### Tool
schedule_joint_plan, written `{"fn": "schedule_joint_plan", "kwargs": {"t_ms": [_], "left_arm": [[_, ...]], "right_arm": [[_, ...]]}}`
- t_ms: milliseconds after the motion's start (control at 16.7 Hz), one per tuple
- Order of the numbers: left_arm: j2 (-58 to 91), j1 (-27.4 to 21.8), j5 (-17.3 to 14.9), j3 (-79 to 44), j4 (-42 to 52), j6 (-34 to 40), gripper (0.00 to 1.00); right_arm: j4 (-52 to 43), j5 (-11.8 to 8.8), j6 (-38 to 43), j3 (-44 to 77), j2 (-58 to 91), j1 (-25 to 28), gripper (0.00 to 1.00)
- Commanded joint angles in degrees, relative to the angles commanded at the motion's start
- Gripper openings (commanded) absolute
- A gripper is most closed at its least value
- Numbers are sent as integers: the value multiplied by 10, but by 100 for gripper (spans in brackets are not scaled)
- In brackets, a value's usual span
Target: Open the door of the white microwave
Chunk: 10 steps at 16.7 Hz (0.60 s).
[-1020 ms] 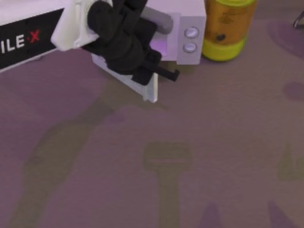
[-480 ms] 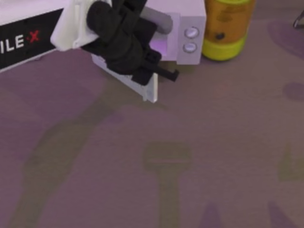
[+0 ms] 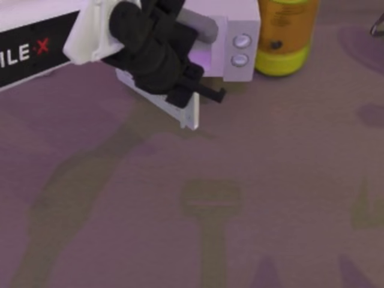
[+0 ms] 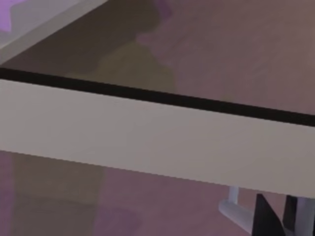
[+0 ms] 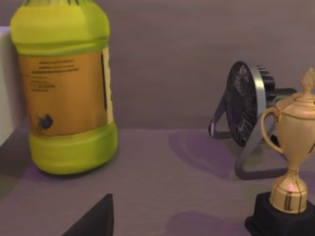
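Note:
The white microwave [image 3: 237, 27] stands at the back of the table, its two knobs facing front. Its door [image 3: 189, 111] is swung out toward the front, hinged on the left, and the lit cavity shows behind it. My left gripper [image 3: 211, 93] sits at the door's free end, shut on the grey door handle [image 4: 236, 212]. In the left wrist view the door's edge [image 4: 157, 137] fills the middle and one black finger [image 4: 266, 221] stands by the handle. My right gripper is outside the top view; a single finger [image 5: 96, 221] shows in the right wrist view, with nothing held.
A yellow-green jar [image 3: 288, 36] stands right beside the microwave's right side. Farther right are a small dark fan [image 5: 246, 108] and a gold trophy [image 5: 293, 162] on a black base. My left arm's white link [image 3: 42, 36] crosses the back left.

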State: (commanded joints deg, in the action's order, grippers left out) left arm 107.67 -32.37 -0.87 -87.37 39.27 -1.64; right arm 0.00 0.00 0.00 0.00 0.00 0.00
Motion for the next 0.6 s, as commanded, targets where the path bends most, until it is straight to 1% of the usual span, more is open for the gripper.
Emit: {"fn": "schedule_joint_plan", "kwargs": {"t_ms": [300,420,600], "left_arm": [[0,0,0,0,0,0,0],[0,-3,-5,2,0,1,0],[-13,8,-20,18,-2,-29,0]], "right_arm": [[0,0,0,0,0,0,100],[0,0,0,0,0,0,100],[0,0,0,0,0,0,100]]}}
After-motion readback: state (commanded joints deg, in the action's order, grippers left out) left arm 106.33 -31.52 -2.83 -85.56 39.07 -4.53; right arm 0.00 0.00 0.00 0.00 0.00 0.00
